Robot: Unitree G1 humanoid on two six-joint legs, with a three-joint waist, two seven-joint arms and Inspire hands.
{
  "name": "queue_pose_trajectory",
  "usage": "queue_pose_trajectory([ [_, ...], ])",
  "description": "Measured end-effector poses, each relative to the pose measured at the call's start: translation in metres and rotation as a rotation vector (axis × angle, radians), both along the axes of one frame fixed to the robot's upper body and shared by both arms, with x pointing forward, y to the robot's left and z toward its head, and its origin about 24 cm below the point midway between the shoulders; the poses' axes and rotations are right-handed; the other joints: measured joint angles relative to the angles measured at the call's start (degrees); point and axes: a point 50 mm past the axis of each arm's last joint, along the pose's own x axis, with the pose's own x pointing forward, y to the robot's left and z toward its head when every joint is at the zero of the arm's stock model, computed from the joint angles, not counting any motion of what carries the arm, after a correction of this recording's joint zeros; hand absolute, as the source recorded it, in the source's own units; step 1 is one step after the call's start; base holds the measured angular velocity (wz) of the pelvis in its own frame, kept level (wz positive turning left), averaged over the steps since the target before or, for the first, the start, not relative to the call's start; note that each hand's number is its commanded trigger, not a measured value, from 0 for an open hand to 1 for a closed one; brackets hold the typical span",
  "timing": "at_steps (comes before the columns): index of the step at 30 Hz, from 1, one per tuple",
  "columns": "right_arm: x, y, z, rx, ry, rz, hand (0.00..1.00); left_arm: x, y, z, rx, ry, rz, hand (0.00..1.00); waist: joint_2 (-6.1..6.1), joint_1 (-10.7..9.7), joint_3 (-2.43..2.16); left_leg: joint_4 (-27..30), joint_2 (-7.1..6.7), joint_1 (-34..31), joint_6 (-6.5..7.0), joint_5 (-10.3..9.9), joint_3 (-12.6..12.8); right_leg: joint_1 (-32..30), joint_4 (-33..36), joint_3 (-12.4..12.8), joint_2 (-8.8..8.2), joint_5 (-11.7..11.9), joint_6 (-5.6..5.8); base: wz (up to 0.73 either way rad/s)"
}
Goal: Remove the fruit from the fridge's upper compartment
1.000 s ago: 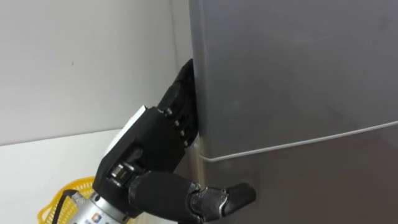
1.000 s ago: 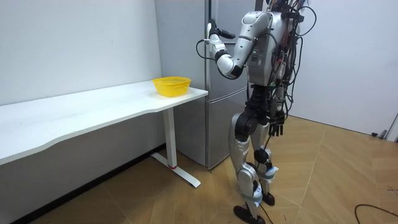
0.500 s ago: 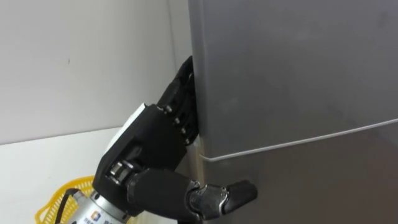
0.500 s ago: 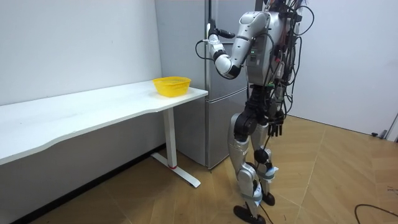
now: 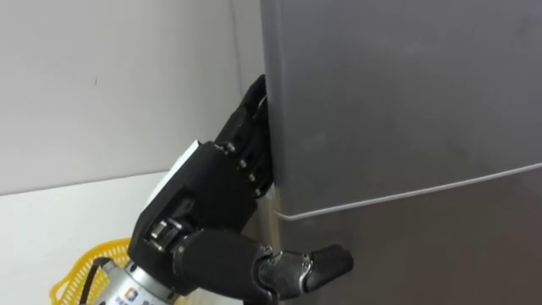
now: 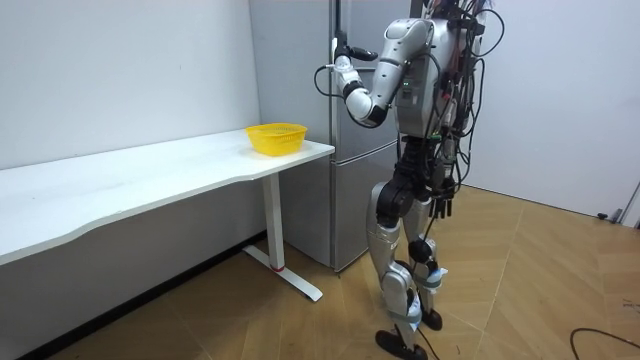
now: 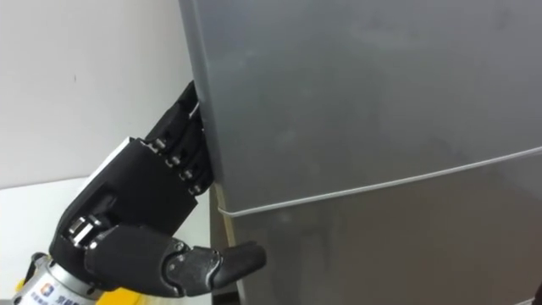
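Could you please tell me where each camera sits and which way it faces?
Left eye view: on the robot's head, facing the fridge door close up; left hand at its left edge.
Right eye view: just beside it, same door and hand.
Room view: off in the room, seeing the robot up to about its shoulders at the fridge, a table with a basket; right hand hangs low.
Shared: all show the left hand at the door.
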Motion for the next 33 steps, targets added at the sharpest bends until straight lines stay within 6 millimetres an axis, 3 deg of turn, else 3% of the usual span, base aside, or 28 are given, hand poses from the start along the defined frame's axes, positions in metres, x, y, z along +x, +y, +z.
queue_pose_trajectory([
  [2, -0.001, 0.0, 0.0, 0.003, 0.003, 0.0, 0.0, 0.001, 0.002, 0.0, -0.008, 0.005, 0.013, 0.97, -0.47, 0.0, 0.0, 0.0, 0.0, 0.0, 0.0, 0.0, 0.0, 0.0, 0.0, 0.1, -0.01, 0.0, 0.0, 0.08],
  [3, -0.001, 0.0, 0.0, 0.004, 0.003, -0.001, 0.0, 0.001, 0.002, 0.0, -0.009, 0.004, 0.016, 0.35, -0.6, 0.0, -0.03, 0.0, 0.0, 0.0, 0.0, 0.0, 0.0, 0.0, 0.0, 0.2, 0.0, 0.0, 0.0, 0.08],
  [4, -0.002, 0.0, 0.0, 0.004, 0.006, -0.002, 0.0, 0.001, 0.002, 0.0, -0.006, 0.003, 0.016, 0.0, -0.84, 0.0, -0.11, 0.0, 0.02, 0.0, 0.0, 0.0, 0.0, 0.1, 0.0, 0.2, -0.01, 0.0, 0.0, 0.08],
  [10, -0.001, 0.001, 0.0, 0.005, 0.0, 0.0, 0.0, -0.002, -0.004, 0.005, -0.036, -0.037, -0.072, 0.0, -1.15, 0.0, -0.11, 0.0, -0.01, 0.1, 0.0, 0.0, 0.4, 0.1, 0.0, 1.5, -0.02, 0.2, 0.11, 0.01],
  [20, 0.004, 0.0, 0.0, 0.004, -0.02, 0.0, 0.0, -0.018, -0.059, 0.027, -0.025, -0.183, -0.539, 0.0, -0.76, -1.2, -0.07, 0.0, 0.38, 0.8, 0.0, 0.0, 3.0, 0.2, 0.0, 2.1, 0.26, 0.2, 0.14, -0.15],
  [24, 0.003, -0.002, 0.001, -0.001, -0.022, 0.001, 0.0, -0.023, -0.063, 0.027, -0.002, -0.221, -0.626, 0.0, 0.26, -1.8, -0.56, 0.0, 0.65, 1.3, -0.01, 0.0, 4.3, 0.1, 0.0, 3.2, 0.61, 0.2, 0.1, -0.21],
  [27, 0.002, -0.002, 0.001, 0.0, -0.02, -0.003, 0.0, -0.026, -0.064, 0.026, 0.023, -0.24, -0.685, 0.0, 0.41, -2.0, -0.55, -0.1, 1.06, 2.0, -0.02, 0.0, 5.5, 0.2, 0.1, 3.2, 0.88, 0.4, -0.16, -0.09],
  [33, 0.007, -0.007, 0.003, -0.012, -0.042, 0.005, 0.0, -0.031, -0.069, 0.023, 0.043, -0.251, -0.751, 0.0, 0.29, -2.7, -0.47, -0.6, 1.13, 2.1, -0.02, 0.0, 5.5, -0.1, 0.0, 3.1, 1.04, 0.4, -0.32, 0.02],
])
